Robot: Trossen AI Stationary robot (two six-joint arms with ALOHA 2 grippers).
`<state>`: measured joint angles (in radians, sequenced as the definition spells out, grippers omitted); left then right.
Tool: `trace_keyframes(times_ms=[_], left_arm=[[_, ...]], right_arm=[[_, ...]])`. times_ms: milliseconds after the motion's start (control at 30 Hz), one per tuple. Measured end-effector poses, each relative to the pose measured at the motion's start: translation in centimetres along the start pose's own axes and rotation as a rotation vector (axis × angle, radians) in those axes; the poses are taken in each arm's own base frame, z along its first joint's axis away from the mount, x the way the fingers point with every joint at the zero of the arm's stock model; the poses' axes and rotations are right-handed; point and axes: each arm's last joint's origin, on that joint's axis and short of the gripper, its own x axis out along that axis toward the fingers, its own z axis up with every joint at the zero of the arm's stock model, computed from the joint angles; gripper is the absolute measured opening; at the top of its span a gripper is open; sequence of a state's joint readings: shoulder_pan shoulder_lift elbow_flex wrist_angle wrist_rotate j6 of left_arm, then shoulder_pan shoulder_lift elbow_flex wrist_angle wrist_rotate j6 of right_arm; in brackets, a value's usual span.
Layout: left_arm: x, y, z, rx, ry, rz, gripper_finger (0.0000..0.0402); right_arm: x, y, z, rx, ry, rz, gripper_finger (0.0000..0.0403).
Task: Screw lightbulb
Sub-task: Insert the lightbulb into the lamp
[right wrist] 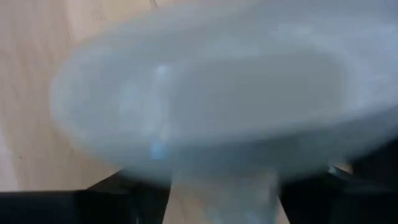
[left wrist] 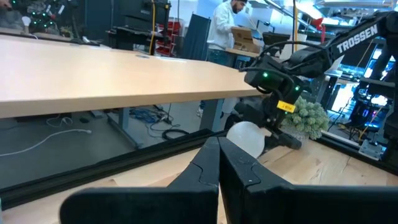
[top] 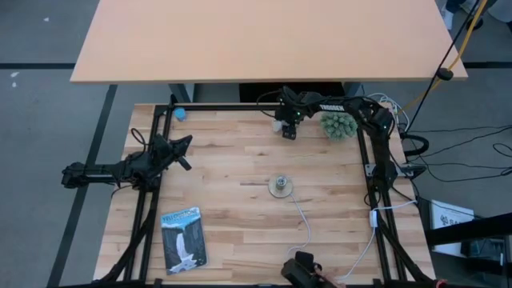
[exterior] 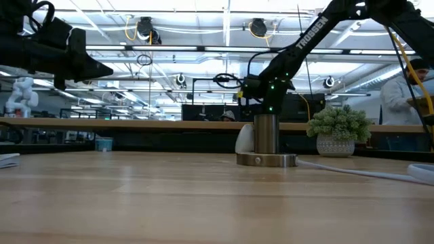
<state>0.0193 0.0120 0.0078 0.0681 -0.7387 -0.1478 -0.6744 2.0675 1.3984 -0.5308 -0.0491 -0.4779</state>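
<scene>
we see table [top: 240, 168]: pale wood planks, matt | lightbulb [left wrist: 244, 137]: frosted white, smooth | socket [exterior: 266, 144]: shiny metal | our arms: dark matt

floor [top: 48, 120]: grey | desk [top: 264, 36]: tan, bare | ceiling lights [exterior: 203, 30]: on

green spiky plant [top: 339, 125], booklet [top: 183, 238], blue tub [top: 179, 114]

We see even, bright overhead light on the pale wooden slatted table [top: 240, 208], with only faint shadows beneath the arms. In the low view, rows of ceiling strip lights [exterior: 203, 30] glare against dark silhouetted arms. In the right wrist view the white frosted lightbulb [right wrist: 205, 106] fills the frame, wholly blurred.
</scene>
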Motion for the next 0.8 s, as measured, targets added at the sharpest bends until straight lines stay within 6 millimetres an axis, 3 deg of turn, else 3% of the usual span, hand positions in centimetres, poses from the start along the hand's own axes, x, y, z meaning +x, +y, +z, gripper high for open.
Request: trace_keyframes(times_ms=[167,267,400,633,800], left_arm=[[0.0,0.0,0.0,0.0,0.0,0.0,0.0],[0.0,0.0,0.0,0.0,0.0,0.0,0.0],[0.0,0.0,0.0,0.0,0.0,-0.001,0.0],[0.0,0.0,0.0,0.0,0.0,0.0,0.0],[0.0,0.0,0.0,0.0,0.0,0.0,0.0]], right_arm=[[1.1,1.0,0.2,0.004,0.023,0.012,0.0191],[0.5,1.4,0.6,0.007,0.009,0.003,0.0151],[-1.2,2.3,1.1,-0.005,-0.022,0.024,0.0148],[-8.3,4.5,2.5,-0.026,-0.127,-0.005,0.0148],[-15.0,7.4,2.2,-0.007,-0.209,0.02,0.0148]])
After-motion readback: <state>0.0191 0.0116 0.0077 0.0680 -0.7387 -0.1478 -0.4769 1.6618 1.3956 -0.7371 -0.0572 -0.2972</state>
